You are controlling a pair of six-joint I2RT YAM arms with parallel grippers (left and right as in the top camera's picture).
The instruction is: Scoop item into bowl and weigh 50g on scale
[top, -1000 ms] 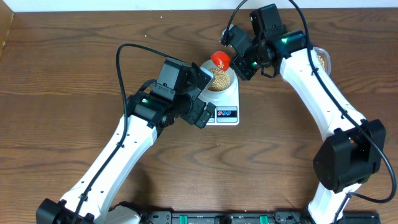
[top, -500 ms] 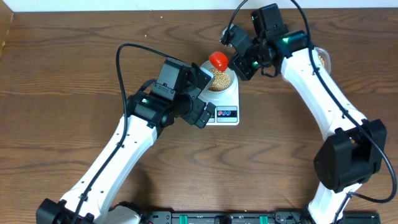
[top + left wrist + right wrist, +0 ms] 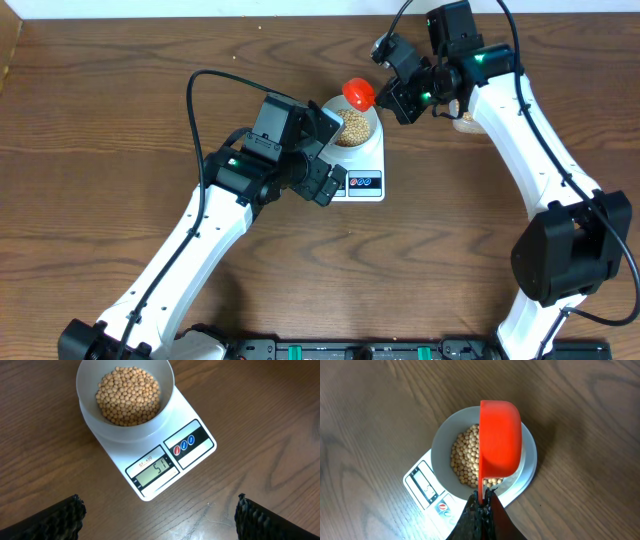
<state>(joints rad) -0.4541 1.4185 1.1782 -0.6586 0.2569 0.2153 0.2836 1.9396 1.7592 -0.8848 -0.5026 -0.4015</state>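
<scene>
Now | soybeans [image 3: 128, 395] in bowl [image 3: 125, 435] atop scale [image 3: 120, 455]; display [image 3: 152, 468] apparently 51 | right fingers [image 3: 469, 522] clenched on red scoop [image 3: 500, 437] at bowl's 12 o'clock | left fingers [image 3: 60, 515] released | add nothing; withdraw scoop level.

Table [image 3: 100, 200]: dark brown wood-grain top, fills nearly the whole view; soft sheen on surface, light even and diffuse; pale white strip [image 3: 200, 8] along far edge, wall or floor, can't tell; black rail [image 3: 350, 351] along near edge, approx. centre.
</scene>
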